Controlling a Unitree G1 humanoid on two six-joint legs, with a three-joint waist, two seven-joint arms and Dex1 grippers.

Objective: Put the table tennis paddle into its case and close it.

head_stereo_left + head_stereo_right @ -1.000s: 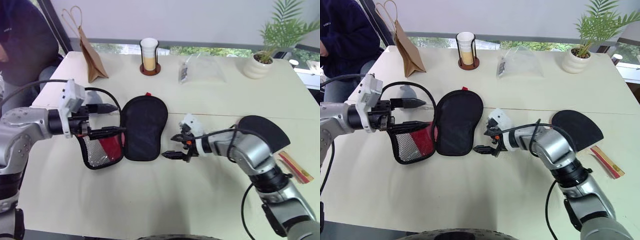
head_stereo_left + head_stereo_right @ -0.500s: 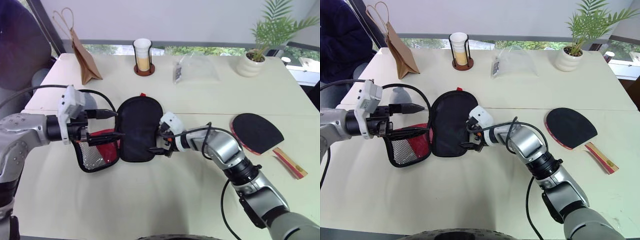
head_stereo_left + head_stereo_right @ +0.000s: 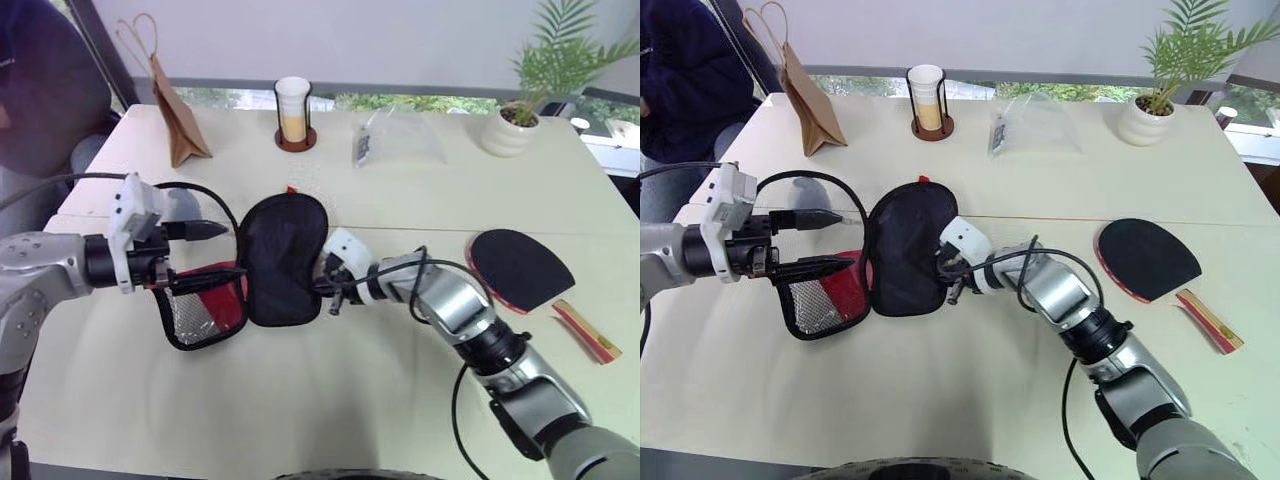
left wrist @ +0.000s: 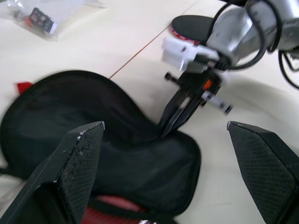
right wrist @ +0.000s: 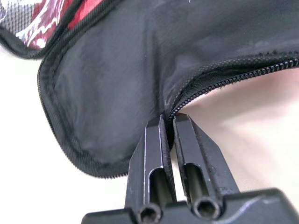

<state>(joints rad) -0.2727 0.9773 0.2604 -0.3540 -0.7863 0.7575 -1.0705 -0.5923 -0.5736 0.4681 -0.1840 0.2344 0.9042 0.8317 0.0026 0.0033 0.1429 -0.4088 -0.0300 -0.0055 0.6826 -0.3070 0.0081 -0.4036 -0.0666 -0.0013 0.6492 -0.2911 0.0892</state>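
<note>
The case (image 3: 285, 255) lies unzipped on the table, its black half spread flat and its red and mesh half (image 3: 205, 312) at the left. My right gripper (image 5: 167, 116) is shut on the zip edge of the black half, at its right near corner (image 3: 330, 292). My left gripper (image 3: 222, 250) stands wide open at the case's left side. Its lower finger (image 3: 215, 272) is well above the mesh half, and they do not touch. The table tennis paddle (image 3: 515, 268) lies black face up at the right, apart from both grippers.
Along the table's far edge stand a brown paper bag (image 3: 175, 110), a cup in a wire holder (image 3: 295, 112), a clear plastic bag (image 3: 395, 138) and a potted plant (image 3: 520, 110). A person in dark clothes (image 3: 40, 90) sits beyond the far left corner.
My right gripper has moved left from open table to the case's edge and shut on it. The left gripper has kept its place and stays open.
</note>
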